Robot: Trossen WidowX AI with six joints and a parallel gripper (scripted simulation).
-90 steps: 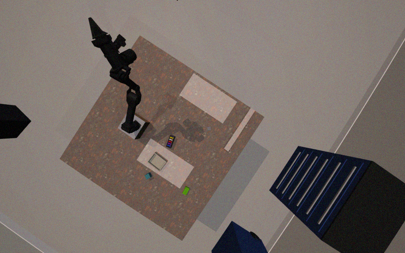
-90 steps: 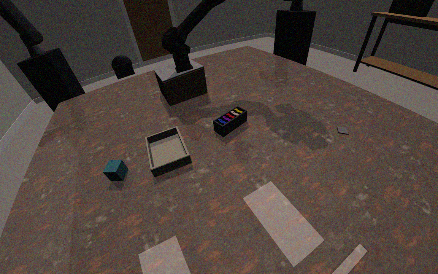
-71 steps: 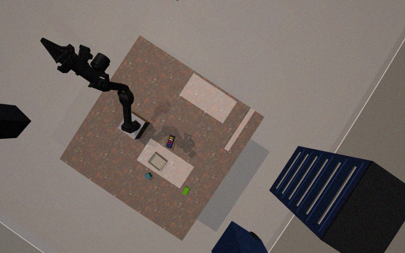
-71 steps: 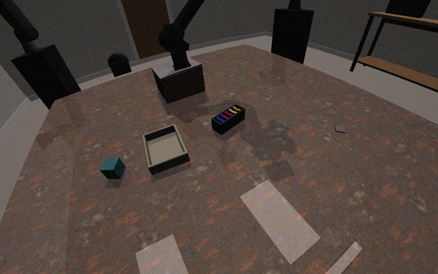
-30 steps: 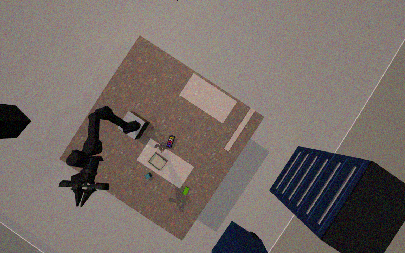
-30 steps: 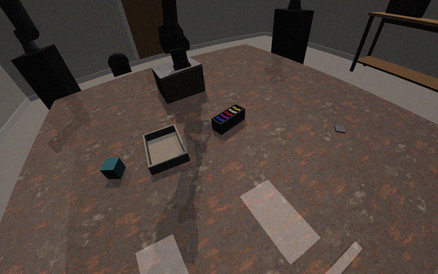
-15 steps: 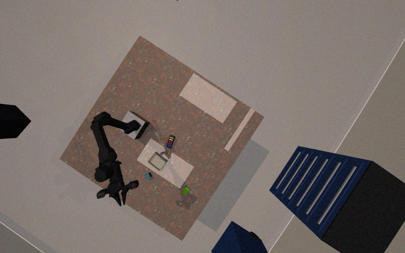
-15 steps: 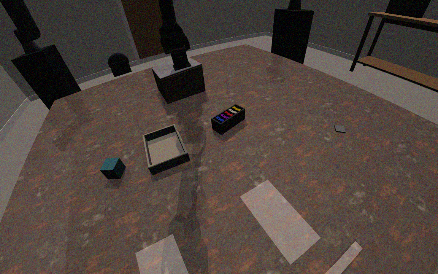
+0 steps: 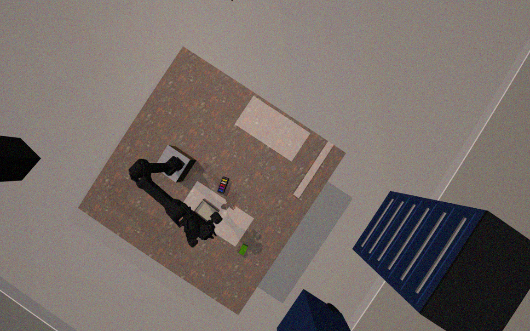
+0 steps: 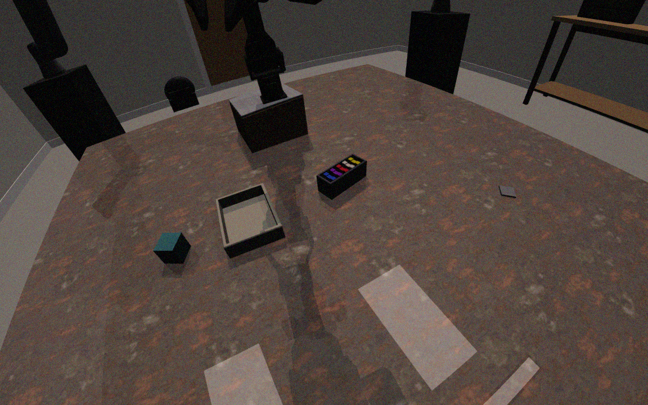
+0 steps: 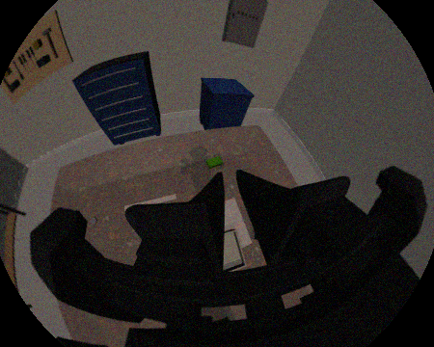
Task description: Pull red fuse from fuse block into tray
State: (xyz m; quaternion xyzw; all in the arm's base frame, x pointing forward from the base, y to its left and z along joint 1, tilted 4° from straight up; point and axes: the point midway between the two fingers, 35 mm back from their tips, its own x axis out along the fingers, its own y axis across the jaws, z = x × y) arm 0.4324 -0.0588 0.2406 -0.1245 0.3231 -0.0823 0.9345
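Observation:
The black fuse block (image 9: 225,186) (image 10: 341,177) stands on the table with a row of coloured fuses. The red fuse (image 10: 342,169) sits in its slot in the middle of the row, between a white and a purple one. The open tray (image 9: 205,210) (image 10: 253,241) (image 11: 232,249) is empty, left of the block in the exterior view. My gripper (image 11: 229,175) hangs high above the table over the tray's side. Its fingers stand nearly together with only a thin gap and nothing between them. In the overhead view the arm (image 9: 164,201) partly covers the tray.
The arm's base pedestal (image 9: 172,158) (image 10: 268,120) stands behind the tray and block. A teal cube (image 10: 171,247) lies left of the tray. A green block (image 9: 243,249) (image 11: 214,162) lies near the table's edge. A small grey tile (image 10: 507,190) lies far right.

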